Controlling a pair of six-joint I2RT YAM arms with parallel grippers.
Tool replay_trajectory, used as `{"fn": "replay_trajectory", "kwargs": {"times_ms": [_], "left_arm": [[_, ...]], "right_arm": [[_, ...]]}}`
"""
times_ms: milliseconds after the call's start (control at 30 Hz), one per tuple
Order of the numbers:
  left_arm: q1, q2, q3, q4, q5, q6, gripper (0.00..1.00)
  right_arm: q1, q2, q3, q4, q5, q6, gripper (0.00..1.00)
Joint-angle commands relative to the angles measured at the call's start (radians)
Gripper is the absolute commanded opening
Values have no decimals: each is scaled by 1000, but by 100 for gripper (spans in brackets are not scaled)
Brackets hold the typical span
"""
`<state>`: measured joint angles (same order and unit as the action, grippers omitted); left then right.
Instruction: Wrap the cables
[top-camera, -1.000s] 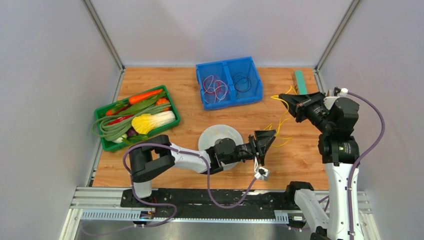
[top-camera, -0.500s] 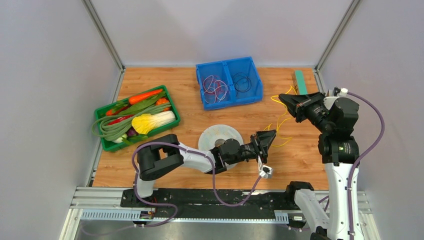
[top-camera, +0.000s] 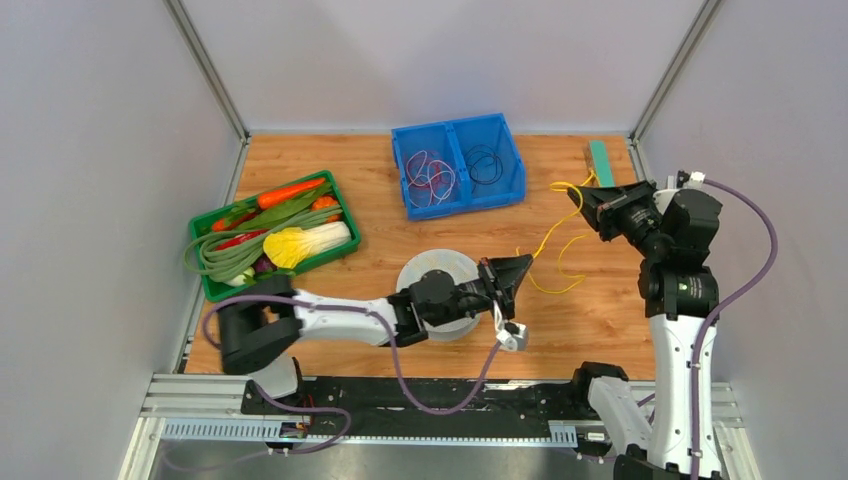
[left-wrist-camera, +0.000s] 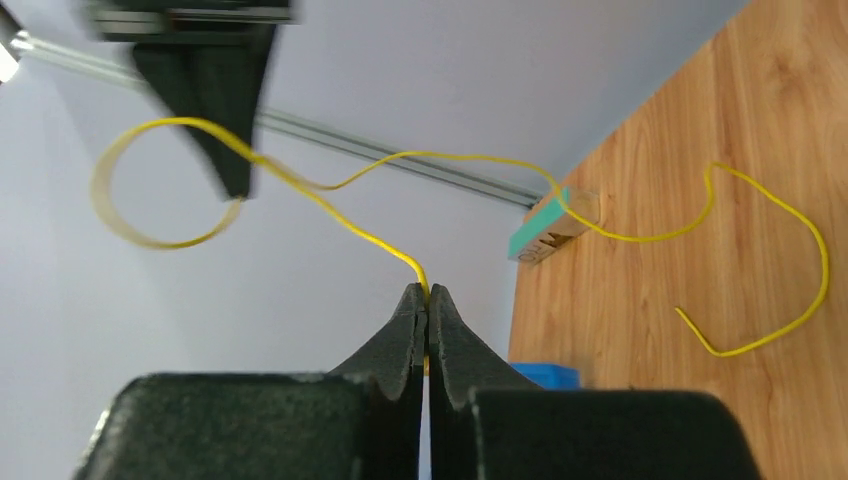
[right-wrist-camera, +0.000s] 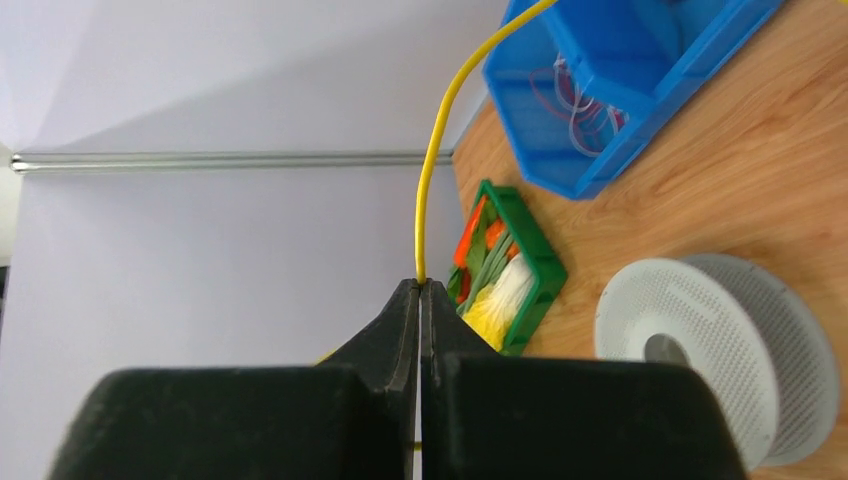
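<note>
The thin bright-yellow cable (top-camera: 556, 232) runs from my left gripper (top-camera: 528, 262) up to my right gripper (top-camera: 579, 191), with a loose tail curling on the wood. My left gripper is shut on the cable, which leaves its tips (left-wrist-camera: 428, 290) and loops past the blurred right gripper (left-wrist-camera: 214, 110). My right gripper (right-wrist-camera: 420, 283) is shut on another part of the cable (right-wrist-camera: 432, 170). A grey-white perforated spool (top-camera: 432, 266) lies flat under my left wrist; it also shows in the right wrist view (right-wrist-camera: 720, 350).
A blue two-part bin (top-camera: 455, 125) at the back holds a red, white and purple wire tangle (top-camera: 430, 178) and a black wire (top-camera: 485, 165). A green crate (top-camera: 215, 290) of vegetables stands left. A teal block (top-camera: 601, 163) lies at the back right.
My left gripper has pulled back to the left with the cable, over the spool's edge. My right gripper has shifted slightly right. The cable between them hangs straighter.
</note>
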<state>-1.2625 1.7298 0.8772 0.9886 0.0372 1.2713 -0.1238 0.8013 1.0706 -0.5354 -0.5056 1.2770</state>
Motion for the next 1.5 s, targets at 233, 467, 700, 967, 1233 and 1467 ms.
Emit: {"fn": "replay_trajectory", "kwargs": {"times_ms": [233,467,700,967,1233,1467], "left_arm": [[204,-536,394,-1106,239,-921,0],[356,-521,580,-1291,447,-1184,0],[371,-504,615,-1314,504,-1348,0],[417,-447,755,-1268,526,-1440,0],[528,-358,1117,-1392,555,-1400,0],[561,-354,1237,-1414,564,-1340,0]], "right_arm": [[-140,102,31,91,113,-835,51],[-253,79,48,-80,-267,-1237,100],[-66,-49,6,270,-564,-1194,100],[321,-1,-20,247,-318,-1306,100],[311,-25,-133,109,-133,-1514,100],[158,123,-112,-147,-99,-1778,100]]}}
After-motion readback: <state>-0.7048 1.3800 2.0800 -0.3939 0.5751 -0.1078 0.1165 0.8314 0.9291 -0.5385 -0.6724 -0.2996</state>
